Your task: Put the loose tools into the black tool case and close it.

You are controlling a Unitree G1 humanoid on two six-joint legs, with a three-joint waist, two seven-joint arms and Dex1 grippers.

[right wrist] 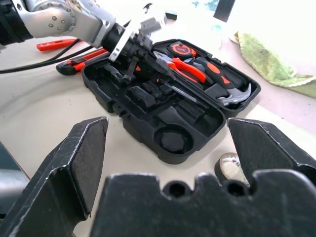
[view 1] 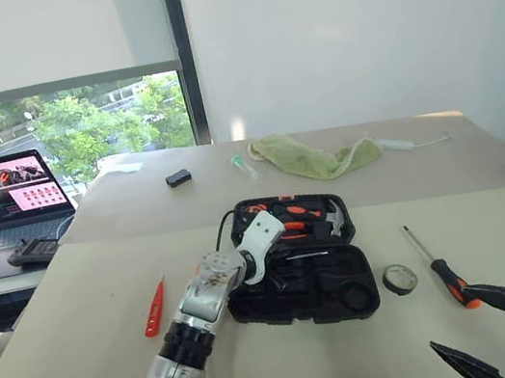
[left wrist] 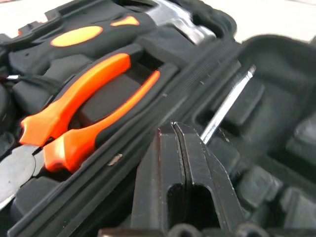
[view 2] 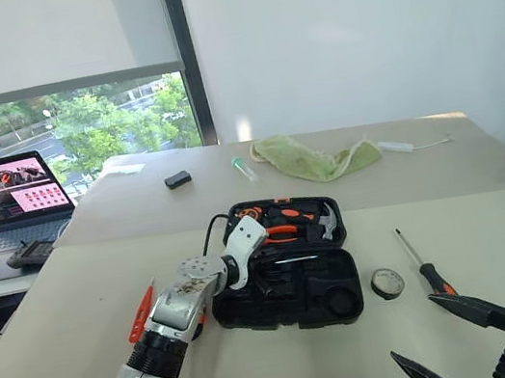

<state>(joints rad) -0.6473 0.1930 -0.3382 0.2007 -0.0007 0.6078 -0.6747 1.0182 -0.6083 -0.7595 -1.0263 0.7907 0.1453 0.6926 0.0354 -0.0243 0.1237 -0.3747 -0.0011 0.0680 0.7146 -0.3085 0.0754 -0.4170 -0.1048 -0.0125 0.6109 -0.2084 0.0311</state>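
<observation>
The black tool case (view 1: 299, 259) lies open mid-desk, pliers (left wrist: 84, 118) and hammer (view 1: 335, 218) in its far half (a screwdriver shaft already lies in the near half). The left pincer (right wrist: 132, 66) is clenched, empty, inside the case. The right pincer (view 1: 473, 326) hangs released near the desk's (view 1: 79, 317) near right corner. A tape roll (view 1: 399, 279) and long screwdriver (view 1: 439, 266) lie towards the right edge; the tester screwdriver (view 1: 154, 309) and utility knife (right wrist: 81, 61) lie leftward. A green cloth (view 1: 310, 154) sits near the far edge.
</observation>
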